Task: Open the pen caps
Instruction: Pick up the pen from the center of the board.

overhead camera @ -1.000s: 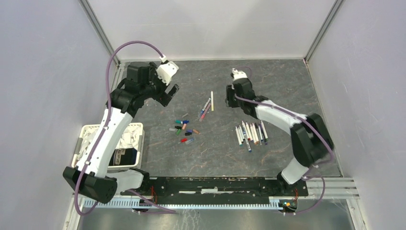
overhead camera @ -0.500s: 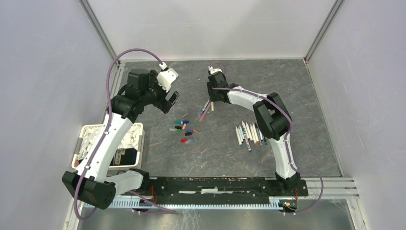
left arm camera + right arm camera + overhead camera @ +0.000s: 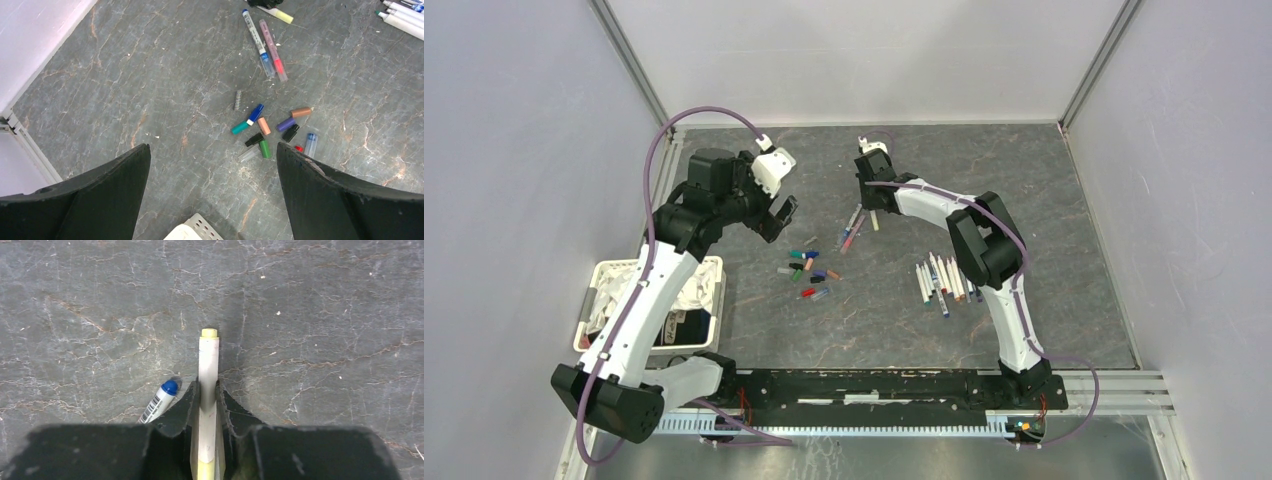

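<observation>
Your right pincer (image 3: 208, 390) is closed around the white barrel of a yellow-ended pen (image 3: 208, 357), one finger pressed to each side. The pen's yellow end juts past the fingertips over the grey table (image 3: 325, 315). From the wrist view you cannot tell whether this pen is clear of the table or resting on it. Just left of that pincer lies a blue-ended pen (image 3: 161, 401), and the left wrist view shows a red-ended pen (image 3: 272, 50) alongside it, nearly touching. Your left pincer (image 3: 212, 150) stands fully spread and holds nothing, hovering over the table's left half. The loose pen caps (image 3: 270, 132), in blue, green, black, orange, purple, red and clear, lie in a small cluster near the table's middle, between the two arms. A small coiled item (image 3: 238, 100), possibly a spring, lies just beside the cluster. A row of further pens (image 3: 946, 278) lies well apart to the right, near the right arm. A white basket (image 3: 719, 285) sits at the table's left edge.
</observation>
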You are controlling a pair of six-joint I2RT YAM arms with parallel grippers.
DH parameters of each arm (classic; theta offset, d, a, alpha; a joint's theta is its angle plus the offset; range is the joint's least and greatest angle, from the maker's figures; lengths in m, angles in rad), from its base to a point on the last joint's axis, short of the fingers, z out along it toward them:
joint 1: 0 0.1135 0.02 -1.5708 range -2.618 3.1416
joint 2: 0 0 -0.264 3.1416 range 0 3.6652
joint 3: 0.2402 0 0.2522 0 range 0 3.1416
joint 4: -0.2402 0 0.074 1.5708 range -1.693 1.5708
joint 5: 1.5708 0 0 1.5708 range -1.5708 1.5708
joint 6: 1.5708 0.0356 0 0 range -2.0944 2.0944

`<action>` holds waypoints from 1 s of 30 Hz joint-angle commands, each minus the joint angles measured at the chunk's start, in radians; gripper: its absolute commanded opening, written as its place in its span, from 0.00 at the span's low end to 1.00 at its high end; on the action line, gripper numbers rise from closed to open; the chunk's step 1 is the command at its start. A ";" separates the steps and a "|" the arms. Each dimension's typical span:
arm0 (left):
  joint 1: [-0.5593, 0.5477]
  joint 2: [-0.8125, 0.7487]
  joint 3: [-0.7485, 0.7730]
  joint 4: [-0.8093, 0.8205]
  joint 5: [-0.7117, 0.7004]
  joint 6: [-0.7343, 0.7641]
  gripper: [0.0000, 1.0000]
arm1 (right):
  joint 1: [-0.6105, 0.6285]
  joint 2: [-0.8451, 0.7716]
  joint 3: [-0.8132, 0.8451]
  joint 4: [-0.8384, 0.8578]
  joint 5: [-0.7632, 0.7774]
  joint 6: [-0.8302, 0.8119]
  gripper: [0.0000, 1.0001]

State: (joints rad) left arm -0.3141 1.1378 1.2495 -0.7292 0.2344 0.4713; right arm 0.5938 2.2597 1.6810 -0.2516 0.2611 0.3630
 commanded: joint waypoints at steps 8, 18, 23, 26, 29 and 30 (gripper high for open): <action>0.003 -0.018 -0.005 -0.002 0.101 -0.085 1.00 | -0.038 -0.220 -0.177 0.076 0.032 0.031 0.00; 0.003 -0.012 -0.047 0.013 0.271 -0.220 1.00 | 0.020 -0.752 -0.712 0.688 -0.227 0.317 0.00; 0.003 -0.014 -0.055 0.038 0.429 -0.260 1.00 | 0.177 -0.889 -0.869 0.976 -0.108 0.380 0.00; 0.001 -0.014 -0.053 0.049 0.511 -0.293 1.00 | 0.246 -0.910 -0.867 1.050 -0.065 0.381 0.00; 0.001 -0.016 -0.062 0.058 0.581 -0.317 1.00 | 0.304 -0.917 -0.859 1.092 -0.022 0.379 0.00; 0.002 -0.020 -0.070 0.063 0.599 -0.322 1.00 | 0.317 -0.915 -0.853 1.099 -0.010 0.377 0.00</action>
State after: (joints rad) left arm -0.3141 1.1362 1.1942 -0.7193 0.6815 0.2295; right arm 0.8684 1.3750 0.8181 0.6731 0.1650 0.7151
